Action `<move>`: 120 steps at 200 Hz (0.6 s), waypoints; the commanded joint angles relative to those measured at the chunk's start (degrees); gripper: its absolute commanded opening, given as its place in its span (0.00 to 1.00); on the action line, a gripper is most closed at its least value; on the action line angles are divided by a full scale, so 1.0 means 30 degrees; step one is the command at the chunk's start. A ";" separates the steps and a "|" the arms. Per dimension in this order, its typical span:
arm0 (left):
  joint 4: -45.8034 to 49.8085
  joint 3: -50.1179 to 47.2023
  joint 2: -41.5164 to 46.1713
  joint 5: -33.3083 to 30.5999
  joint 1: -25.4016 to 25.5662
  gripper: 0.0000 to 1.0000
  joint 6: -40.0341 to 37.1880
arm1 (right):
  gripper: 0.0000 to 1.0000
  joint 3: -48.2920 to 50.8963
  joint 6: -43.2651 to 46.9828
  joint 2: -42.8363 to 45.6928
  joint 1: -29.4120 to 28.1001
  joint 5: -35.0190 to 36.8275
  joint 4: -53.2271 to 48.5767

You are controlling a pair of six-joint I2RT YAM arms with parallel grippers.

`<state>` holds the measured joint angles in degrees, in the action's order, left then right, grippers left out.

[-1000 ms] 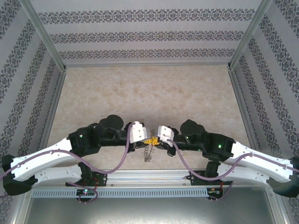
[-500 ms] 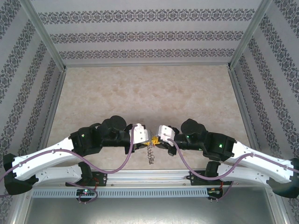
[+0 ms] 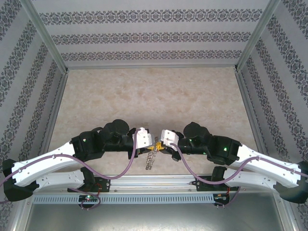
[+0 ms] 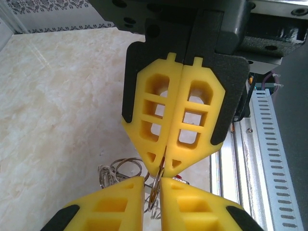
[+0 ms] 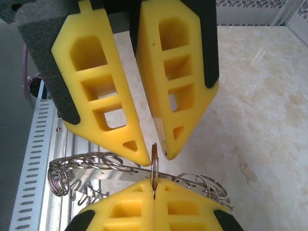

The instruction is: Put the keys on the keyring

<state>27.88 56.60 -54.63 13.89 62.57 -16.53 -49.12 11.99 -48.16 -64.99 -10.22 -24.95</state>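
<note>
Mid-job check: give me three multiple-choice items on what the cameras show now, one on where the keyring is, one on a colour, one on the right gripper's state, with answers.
1. Where is the keyring?
A. Hanging where the left gripper and right gripper meet, near the table front edge.
B. Flat by the far wall.
C. On an arm base.

2. What colour are the fingers?
A. Blue.
B. Yellow.
C. White.

3. How is the right gripper?
A. Wide open.
B. Shut on nothing.
C. Shut on the keyring.

Answers: 1 A, the top view shows it dangling under the meeting tips. 2 B, both wrist views show yellow. 3 C, its wrist view shows a ring pinched between closed tips.
</note>
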 commanded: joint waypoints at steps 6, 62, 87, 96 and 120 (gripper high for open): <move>-0.0202 -0.0177 -0.0065 0.0204 0.0176 0.17 -0.0260 | 0.00 -0.0779 0.0047 0.0193 0.0131 -0.0552 0.0549; -0.0355 -0.0120 -0.0490 0.0341 0.0179 0.19 -0.0318 | 0.00 -0.0648 0.0046 0.0343 0.0131 -0.0749 0.0633; -0.0298 -0.0059 -0.0507 0.0367 0.0181 0.15 -0.0348 | 0.00 -0.0559 0.0044 0.0351 0.0133 -0.0778 0.0729; -0.0301 -0.0065 -0.0481 0.0385 0.0180 0.09 -0.0377 | 0.00 -0.0548 0.0041 0.0300 0.0137 -0.0769 0.0736; -0.0312 -0.0120 -0.0353 0.0507 0.0176 0.00 -0.0377 | 0.00 -0.0530 0.0014 0.0328 0.0132 -0.0755 0.0756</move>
<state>27.88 56.60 -56.18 14.96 62.61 -16.97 -49.12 11.99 -48.07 -64.60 -10.94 -25.19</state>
